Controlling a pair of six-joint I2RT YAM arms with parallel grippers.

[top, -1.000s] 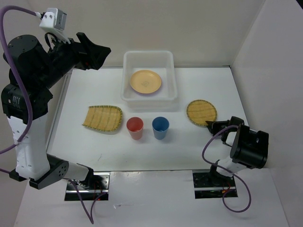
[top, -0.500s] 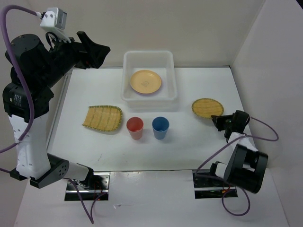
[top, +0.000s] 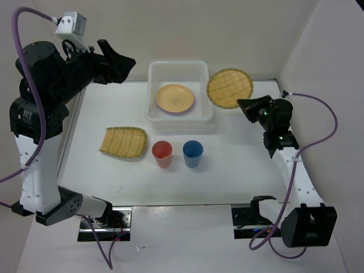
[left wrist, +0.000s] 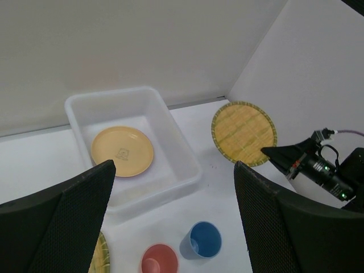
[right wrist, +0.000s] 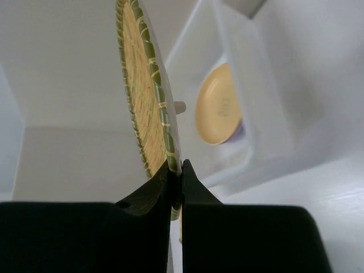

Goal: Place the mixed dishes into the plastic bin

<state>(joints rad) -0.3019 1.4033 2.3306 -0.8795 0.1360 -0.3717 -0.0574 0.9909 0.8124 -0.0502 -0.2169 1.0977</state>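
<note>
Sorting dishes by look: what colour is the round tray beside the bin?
The round tray is woven yellow with a greenish rim, clearest in left wrist view.

The gripper [right wrist: 180, 172] pinches the woven tray [right wrist: 142, 96] by its rim. Behind, a yellow plate [right wrist: 219, 109] lies in the bin [right wrist: 261, 68].

1. I had the left arm raised high, forearm reaching to the right; left gripper [top: 128, 62] jaws wide apart.
2. I had the right arm stretched far forward over the table; right gripper [top: 241, 104] pinched tight on the round tray [top: 229, 87] rim.
</note>
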